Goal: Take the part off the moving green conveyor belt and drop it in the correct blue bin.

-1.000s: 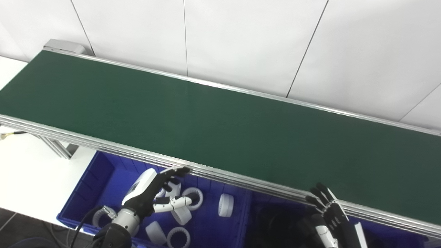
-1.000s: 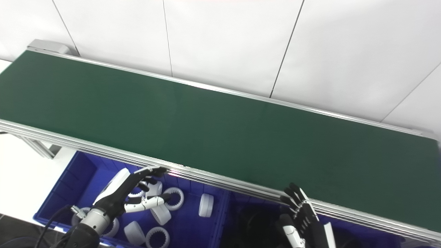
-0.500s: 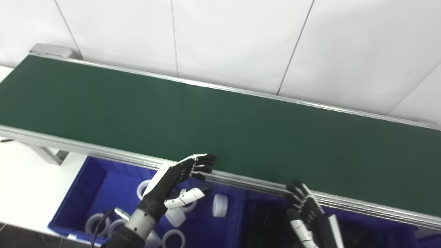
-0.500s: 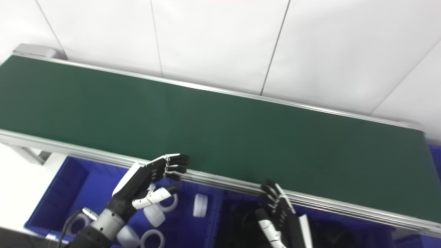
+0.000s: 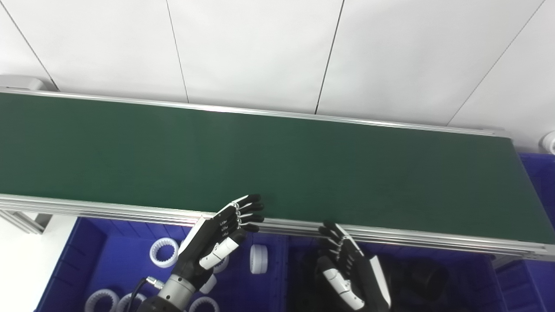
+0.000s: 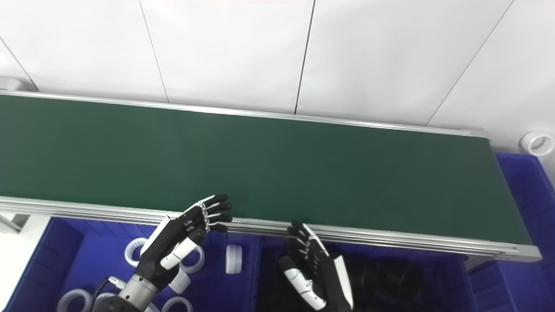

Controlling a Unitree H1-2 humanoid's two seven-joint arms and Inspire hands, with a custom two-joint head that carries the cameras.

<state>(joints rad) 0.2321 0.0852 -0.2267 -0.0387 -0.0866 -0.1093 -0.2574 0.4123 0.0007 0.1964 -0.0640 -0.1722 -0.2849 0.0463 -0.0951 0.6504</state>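
The green conveyor belt (image 5: 277, 160) runs across the view and carries no part that I can see. My left hand (image 5: 217, 238) is open, fingers spread, with its fingertips over the belt's front rail and nothing in it. My right hand (image 5: 347, 268) is open too, palm up, just below the same rail over the dark bin. A blue bin (image 5: 69, 255) at the lower left holds several white ring parts (image 5: 164, 252). The blue bin (image 5: 468, 281) beside it holds black parts (image 5: 427, 275).
A third blue bin (image 6: 527, 182) sits past the belt's right end, with a white ring (image 6: 537, 143) behind it by the wall. An aluminium rail (image 5: 390, 234) edges the belt in front. White wall panels stand right behind the belt.
The camera has swung right, bringing the belt's right end into view. My left hand has risen out of the white-parts bin to the front rail. The right hand stays open by the rail.
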